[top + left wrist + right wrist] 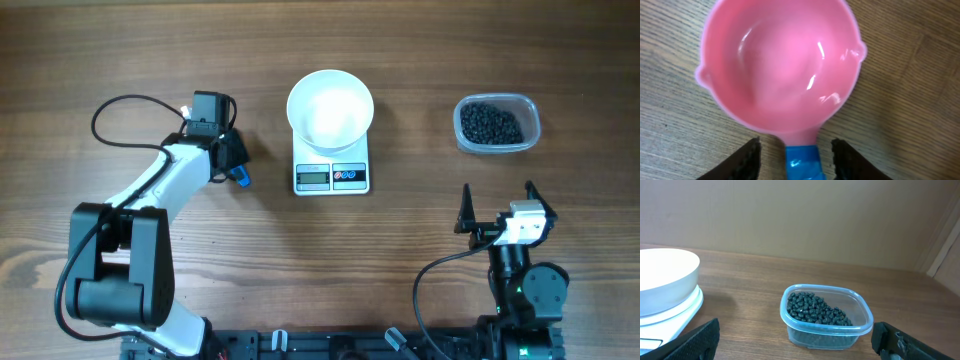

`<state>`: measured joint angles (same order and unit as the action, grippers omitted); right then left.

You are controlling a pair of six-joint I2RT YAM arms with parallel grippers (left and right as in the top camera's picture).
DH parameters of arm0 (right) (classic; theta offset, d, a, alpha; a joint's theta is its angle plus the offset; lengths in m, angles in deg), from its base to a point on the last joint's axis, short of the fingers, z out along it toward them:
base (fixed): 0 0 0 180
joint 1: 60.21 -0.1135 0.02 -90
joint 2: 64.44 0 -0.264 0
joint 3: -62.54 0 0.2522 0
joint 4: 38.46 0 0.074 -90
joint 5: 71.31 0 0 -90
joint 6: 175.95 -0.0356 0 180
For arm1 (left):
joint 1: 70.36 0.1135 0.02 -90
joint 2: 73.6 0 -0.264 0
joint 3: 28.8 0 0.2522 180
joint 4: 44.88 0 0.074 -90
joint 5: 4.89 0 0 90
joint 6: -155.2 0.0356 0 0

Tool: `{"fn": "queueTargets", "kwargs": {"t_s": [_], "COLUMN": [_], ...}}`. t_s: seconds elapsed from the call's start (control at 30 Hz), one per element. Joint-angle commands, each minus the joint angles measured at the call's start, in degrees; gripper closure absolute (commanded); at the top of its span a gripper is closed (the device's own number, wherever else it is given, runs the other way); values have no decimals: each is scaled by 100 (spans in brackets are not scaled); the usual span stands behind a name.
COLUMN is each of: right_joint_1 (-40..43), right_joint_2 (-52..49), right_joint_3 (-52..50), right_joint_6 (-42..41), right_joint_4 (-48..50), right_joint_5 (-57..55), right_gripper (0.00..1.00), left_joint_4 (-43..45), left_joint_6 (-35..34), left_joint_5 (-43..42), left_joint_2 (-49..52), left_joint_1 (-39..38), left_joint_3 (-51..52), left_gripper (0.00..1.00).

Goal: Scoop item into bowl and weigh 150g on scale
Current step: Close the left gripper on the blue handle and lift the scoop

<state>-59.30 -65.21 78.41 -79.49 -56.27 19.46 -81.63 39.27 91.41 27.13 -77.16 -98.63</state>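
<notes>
Beans (815, 311) lie in tub (862, 325) ahead of right tool (497, 205).

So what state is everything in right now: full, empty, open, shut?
scale: display unreadable.
bowl: empty, on scale.
tub: lidless, part full.
beans: in tub.
scoop: empty, on table.
left gripper: open, straddling scoop handle.
right gripper: open, empty.
</notes>
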Motion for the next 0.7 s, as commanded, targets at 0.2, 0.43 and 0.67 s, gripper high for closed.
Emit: {"fn": "queueTargets", "kwargs": {"t_s": [0.2,0.43,0.67], "right_joint_1": [-15,-15,-15], "right_joint_2": [35,35,35], "right_joint_3": [7,7,7], "right_joint_6": [-48,-46,-46], "right_joint_4": [22,22,22], "right_joint_5": [-79,-79,-79], "right_gripper": [0,0,0], "left_joint_4": [-1886,-2481,-2083], "left_joint_6": [247,-459,-389], "left_joint_5": [66,297,-44], "left_joint_2": [98,678,1342], "left_joint_1": [-7,-22,-48], "left_joint_3": [-1563,-1814,-1775], "left_gripper": [32,31,0]}}
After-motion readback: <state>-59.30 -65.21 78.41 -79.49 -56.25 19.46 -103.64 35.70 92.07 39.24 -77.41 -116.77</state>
